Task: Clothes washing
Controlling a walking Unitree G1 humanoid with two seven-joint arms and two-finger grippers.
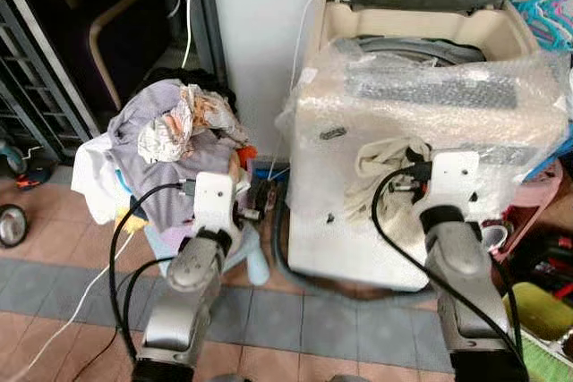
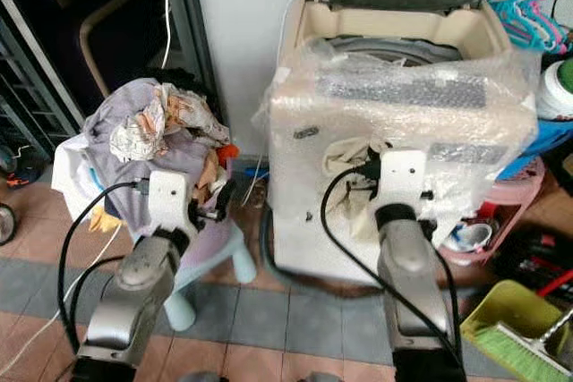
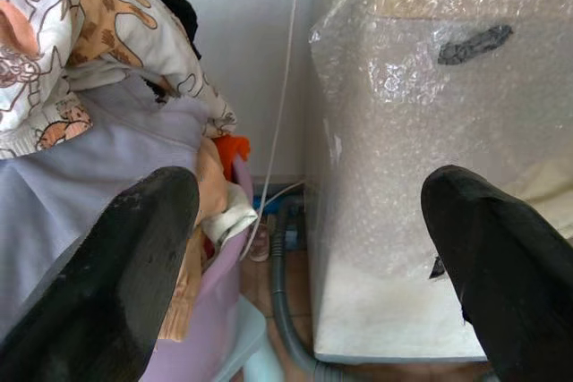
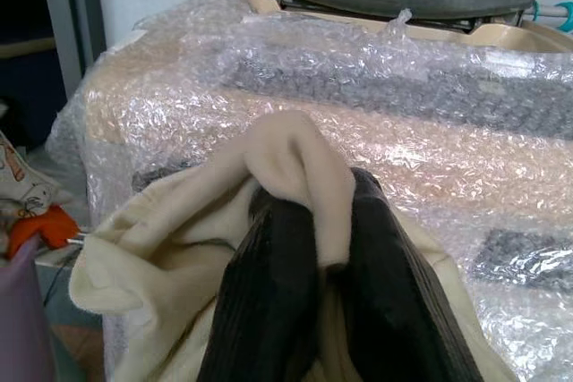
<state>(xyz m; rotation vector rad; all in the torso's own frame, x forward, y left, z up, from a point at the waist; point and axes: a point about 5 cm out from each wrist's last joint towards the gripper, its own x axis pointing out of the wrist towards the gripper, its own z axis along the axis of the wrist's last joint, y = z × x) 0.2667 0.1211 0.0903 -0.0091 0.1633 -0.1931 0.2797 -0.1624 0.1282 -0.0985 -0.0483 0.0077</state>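
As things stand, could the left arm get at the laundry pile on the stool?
Probably yes: the left gripper is open right beside the laundry pile, nothing between them. The right gripper is shut on the cream cloth at the washing machine.

You will find no text, brand, number or sign that can be read here. The dark panel strip (image 1: 431,89) on the near top edge of the bubble-wrapped cream washing machine (image 1: 421,185) is blurred by the wrap, and so is the small dark oval mark (image 3: 475,43) on its front. The patterned white cloth (image 3: 107,33) on the laundry heap at left bears cartoon figures, no letters.
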